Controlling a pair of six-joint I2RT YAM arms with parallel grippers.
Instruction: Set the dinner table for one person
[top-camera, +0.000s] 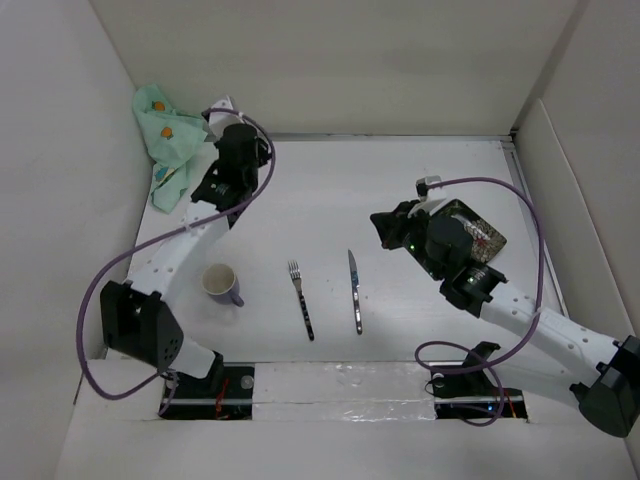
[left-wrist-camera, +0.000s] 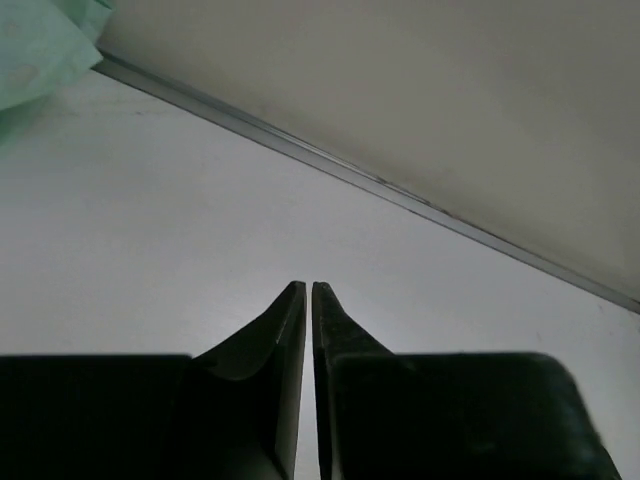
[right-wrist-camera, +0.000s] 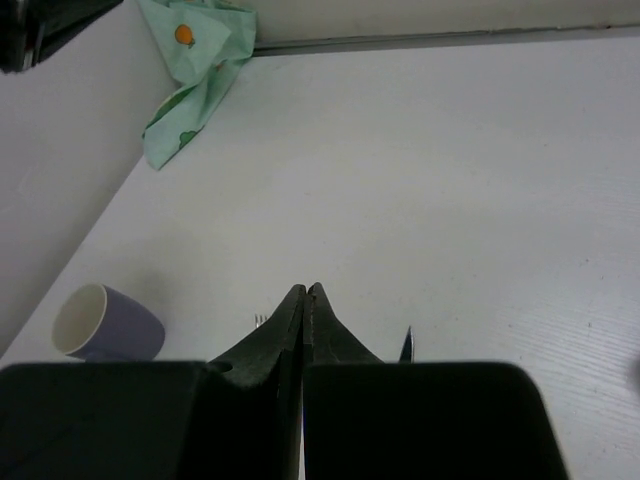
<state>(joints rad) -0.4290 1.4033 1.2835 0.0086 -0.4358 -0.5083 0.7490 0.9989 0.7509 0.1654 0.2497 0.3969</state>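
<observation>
Worktop (top-camera: 340, 190): white, walled, carrying fork (top-camera: 301, 298). Knife (top-camera: 355, 292) just right of fork, mug (top-camera: 221, 284) left. Dark plate (top-camera: 487, 236) further right, largely hidden under right arm (top-camera: 520, 310), pattern unclear. Left tool (left-wrist-camera: 305, 288) slightly open, right tool (right-wrist-camera: 305, 290) pressed together, both empty.

I assess this as a robotics lab test cell, not a home. The plain white tabletop (top-camera: 380, 190) is boxed in by bare white walls (top-camera: 330, 60). The left arm (top-camera: 170, 255) and right arm (top-camera: 540, 325) are bolted at its near edge, with purple cables (top-camera: 478, 180) exposed.

Wide open lane down the middle of the dinner table (top-camera: 330, 190)
The fork (top-camera: 301, 299) and knife (top-camera: 354, 291) lie near the front, mug (top-camera: 222, 284) left of them, crumpled cloth (top-camera: 165, 135) fills the far-left corner
</observation>
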